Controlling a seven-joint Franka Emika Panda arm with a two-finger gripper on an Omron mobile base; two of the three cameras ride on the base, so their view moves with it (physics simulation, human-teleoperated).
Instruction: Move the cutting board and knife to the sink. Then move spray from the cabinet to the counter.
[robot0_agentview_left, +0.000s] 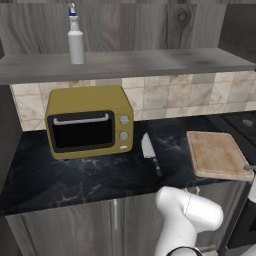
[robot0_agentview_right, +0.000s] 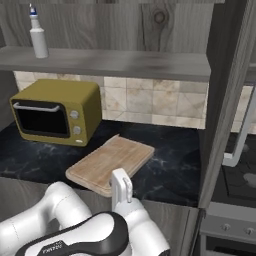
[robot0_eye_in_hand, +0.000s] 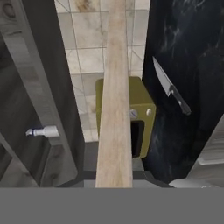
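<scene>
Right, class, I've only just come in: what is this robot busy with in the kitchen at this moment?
The robot's end effector is shut on the near edge of the cutting board, which is held up above the black counter. The knife lies on the counter between the board and the yellow oven. The spray stands on the cabinet shelf, untouched.

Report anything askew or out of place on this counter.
The cutting board is off the counter: it is held in the air, with the hand shut on its near edge. The knife lies flat on the counter, apart. Nothing spilled or damaged.
</scene>
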